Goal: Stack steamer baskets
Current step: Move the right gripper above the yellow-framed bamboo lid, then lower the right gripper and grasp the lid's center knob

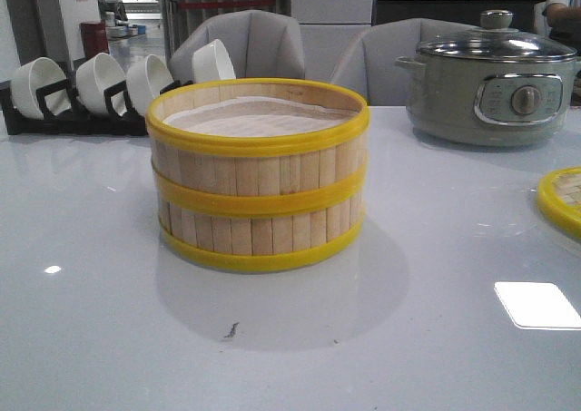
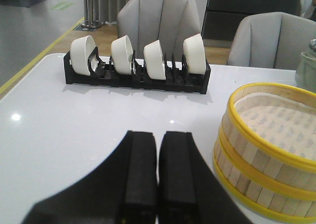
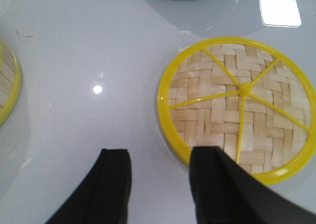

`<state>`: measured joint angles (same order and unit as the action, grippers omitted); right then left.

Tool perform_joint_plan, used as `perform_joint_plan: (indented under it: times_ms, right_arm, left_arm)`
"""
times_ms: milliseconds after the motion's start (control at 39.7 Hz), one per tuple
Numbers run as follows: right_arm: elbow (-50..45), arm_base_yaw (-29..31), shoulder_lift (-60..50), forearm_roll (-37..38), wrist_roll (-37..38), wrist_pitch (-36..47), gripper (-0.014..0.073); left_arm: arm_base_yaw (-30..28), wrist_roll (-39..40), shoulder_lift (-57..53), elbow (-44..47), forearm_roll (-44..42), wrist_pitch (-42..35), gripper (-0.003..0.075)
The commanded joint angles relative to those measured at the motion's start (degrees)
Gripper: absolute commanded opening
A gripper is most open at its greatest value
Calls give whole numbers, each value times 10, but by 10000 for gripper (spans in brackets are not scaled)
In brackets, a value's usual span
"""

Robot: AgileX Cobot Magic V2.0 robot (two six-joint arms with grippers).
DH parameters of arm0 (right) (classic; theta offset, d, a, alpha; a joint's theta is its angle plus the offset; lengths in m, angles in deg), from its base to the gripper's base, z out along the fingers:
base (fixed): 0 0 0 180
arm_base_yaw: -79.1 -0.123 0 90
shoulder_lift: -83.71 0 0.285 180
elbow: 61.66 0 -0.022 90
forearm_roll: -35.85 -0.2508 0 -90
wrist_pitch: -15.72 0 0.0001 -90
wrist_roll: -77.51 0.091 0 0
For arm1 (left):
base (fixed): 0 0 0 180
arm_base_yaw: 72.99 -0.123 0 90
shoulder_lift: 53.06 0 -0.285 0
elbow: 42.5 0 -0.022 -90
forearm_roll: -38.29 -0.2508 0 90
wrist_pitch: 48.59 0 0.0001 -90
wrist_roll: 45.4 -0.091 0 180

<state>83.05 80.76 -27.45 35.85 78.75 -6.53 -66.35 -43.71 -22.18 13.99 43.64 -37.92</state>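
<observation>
Two steamer baskets [image 1: 259, 177] stand stacked in the middle of the white table, slat walls, yellow rims, white liner on top. They also show in the left wrist view [image 2: 269, 145]. The woven yellow-rimmed lid [image 3: 239, 105] lies flat on the table at the right; its edge shows in the front view [image 1: 561, 200]. My left gripper [image 2: 158, 135] is shut and empty, beside the stack and apart from it. My right gripper [image 3: 160, 157] is open above the table, one finger over the lid's near rim. Neither arm shows in the front view.
A black rack [image 1: 77, 112] with several white bowls stands at the back left, also in the left wrist view [image 2: 138, 73]. A grey electric pot with a glass lid [image 1: 490, 80] stands at the back right. Grey chairs stand behind the table.
</observation>
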Motion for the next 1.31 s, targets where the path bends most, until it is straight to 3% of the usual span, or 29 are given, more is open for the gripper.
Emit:
perform_joint_plan:
  times_ms: [0, 605, 907, 1285]
  right_arm:
    - [43, 2, 39, 22, -5, 50, 412]
    - [301, 129, 324, 22, -2, -52, 412]
    - [369, 132, 416, 10, -2, -108, 412]
    - [376, 141, 445, 6, -2, -116, 412]
  left_arm:
    - [-1, 6, 8, -17, 0, -47, 95]
    - [-1, 6, 8, -17, 0, -47, 95]
    - [-1, 6, 8, -17, 0, -47, 95]
    - [-1, 6, 8, -17, 0, -47, 95]
